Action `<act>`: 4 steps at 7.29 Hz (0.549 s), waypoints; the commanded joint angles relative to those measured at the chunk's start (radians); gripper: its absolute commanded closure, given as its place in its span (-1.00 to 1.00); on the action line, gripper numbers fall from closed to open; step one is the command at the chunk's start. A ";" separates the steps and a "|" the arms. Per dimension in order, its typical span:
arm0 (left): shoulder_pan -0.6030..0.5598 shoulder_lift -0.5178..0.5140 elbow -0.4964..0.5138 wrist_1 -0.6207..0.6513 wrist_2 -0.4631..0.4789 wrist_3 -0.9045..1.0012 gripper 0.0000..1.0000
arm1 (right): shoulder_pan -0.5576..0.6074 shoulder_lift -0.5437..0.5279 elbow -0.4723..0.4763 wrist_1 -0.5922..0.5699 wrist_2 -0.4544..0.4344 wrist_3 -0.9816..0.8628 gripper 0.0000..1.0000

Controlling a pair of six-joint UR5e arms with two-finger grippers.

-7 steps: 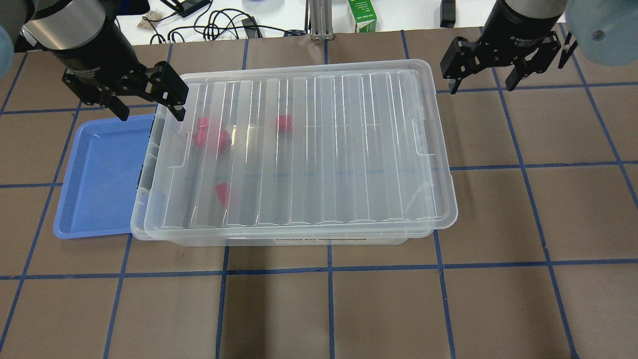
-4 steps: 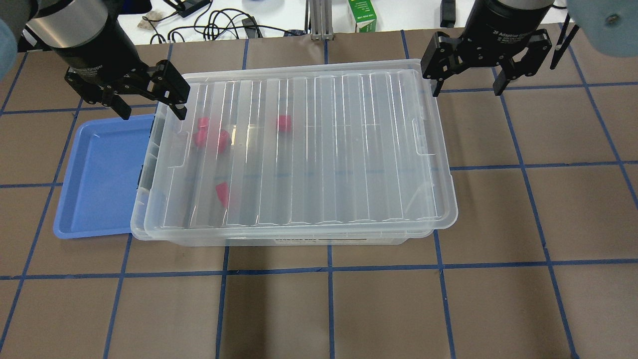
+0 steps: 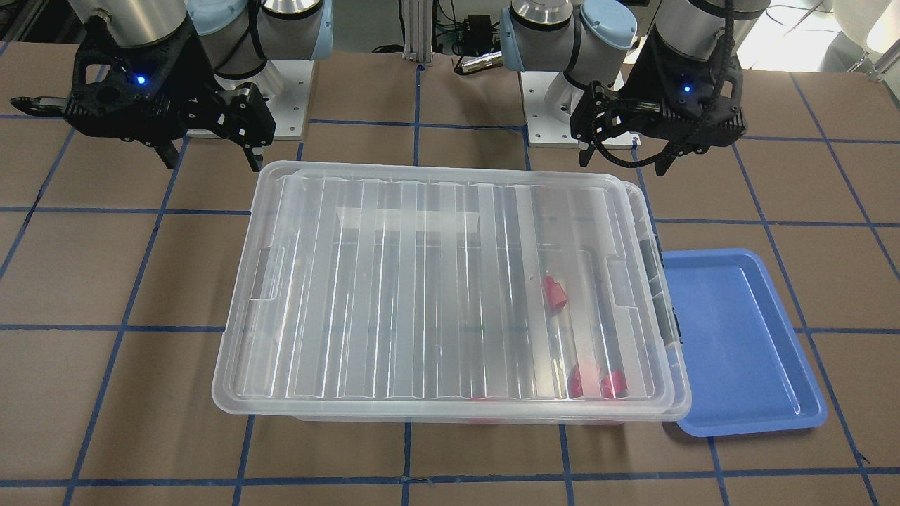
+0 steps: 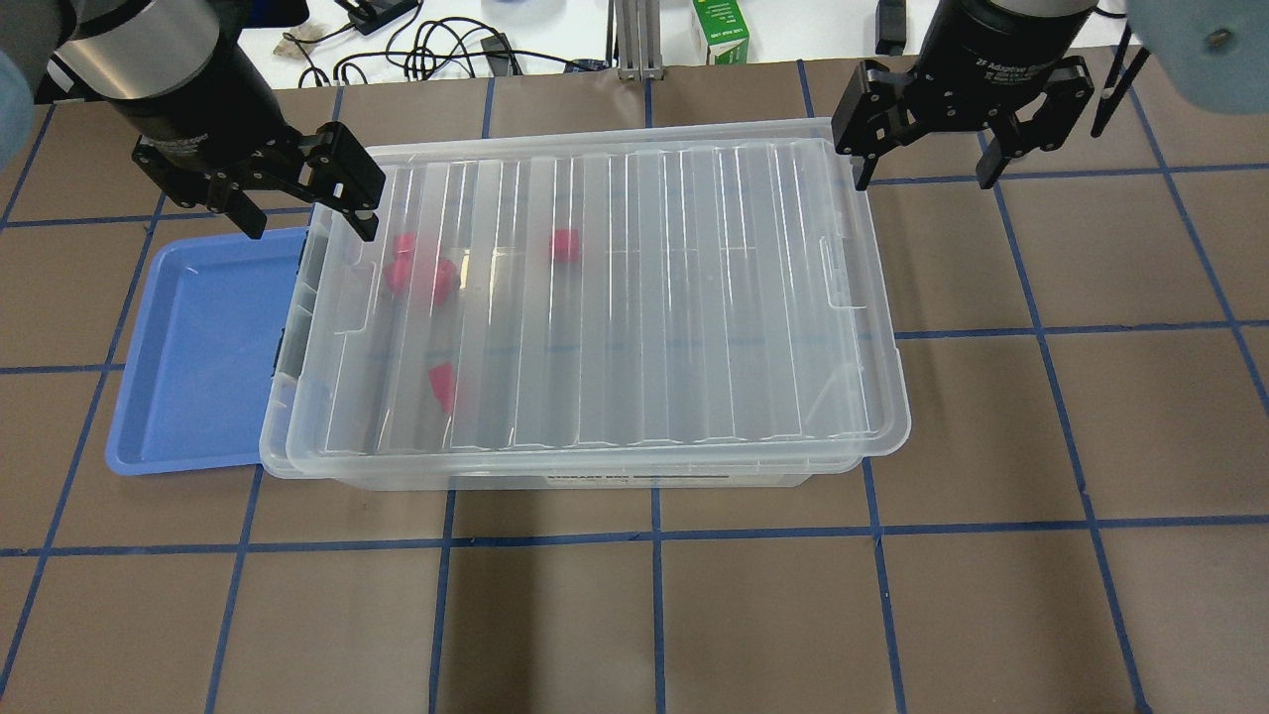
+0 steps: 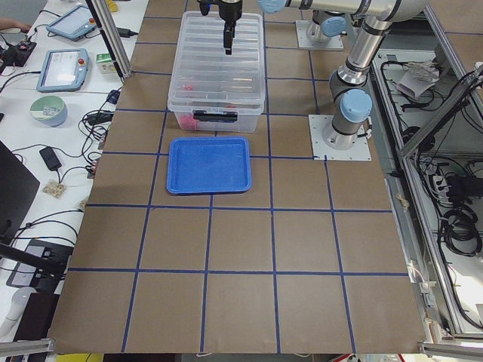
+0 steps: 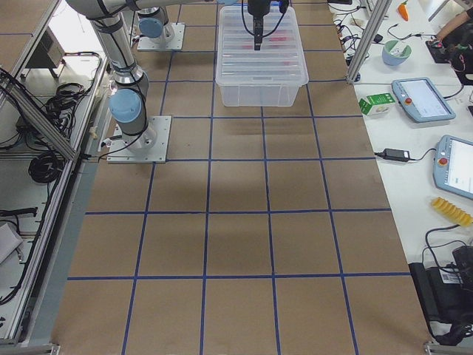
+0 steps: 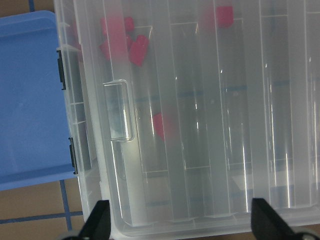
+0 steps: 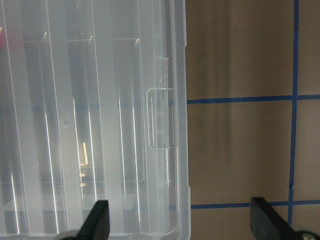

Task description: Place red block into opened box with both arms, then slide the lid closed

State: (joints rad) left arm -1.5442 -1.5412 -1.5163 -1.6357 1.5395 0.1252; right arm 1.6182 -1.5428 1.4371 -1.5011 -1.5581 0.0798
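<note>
The clear box (image 4: 595,481) stands mid-table with the ribbed lid (image 4: 634,297) lying over it, shifted slightly right, so a strip with dark clips (image 3: 659,261) shows at the left end. Several red blocks lie inside under the lid, one red block (image 4: 565,245) apart from the others (image 3: 554,293) (image 7: 162,125). My left gripper (image 4: 307,213) (image 3: 624,158) hovers open above the lid's far left corner, holding nothing. My right gripper (image 4: 922,169) (image 3: 211,158) hangs open just off the far right corner, also with nothing in it.
A flat blue tray (image 4: 198,347) lies against the box's left end. Cables, a green carton (image 4: 722,30) and other gear sit beyond the table's far edge. Brown table surface with blue tape lines surrounds the box.
My right gripper has moved left and up, closer to the box's far right corner. The left gripper has shifted slightly right. Box, lid and blocks have not moved.
</note>
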 commanded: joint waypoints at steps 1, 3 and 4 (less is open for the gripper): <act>-0.001 0.007 -0.004 -0.006 0.002 0.001 -1.00 | 0.000 -0.002 -0.007 0.001 0.001 0.002 -1.00; -0.001 0.012 -0.005 -0.006 0.002 0.001 -1.00 | 0.003 -0.003 -0.007 0.007 0.001 0.002 -1.00; -0.001 0.013 -0.005 -0.007 0.002 0.001 -1.00 | 0.003 -0.002 -0.007 0.005 0.001 0.002 -1.00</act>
State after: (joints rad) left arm -1.5447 -1.5301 -1.5210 -1.6415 1.5416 0.1258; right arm 1.6209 -1.5454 1.4299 -1.4962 -1.5570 0.0813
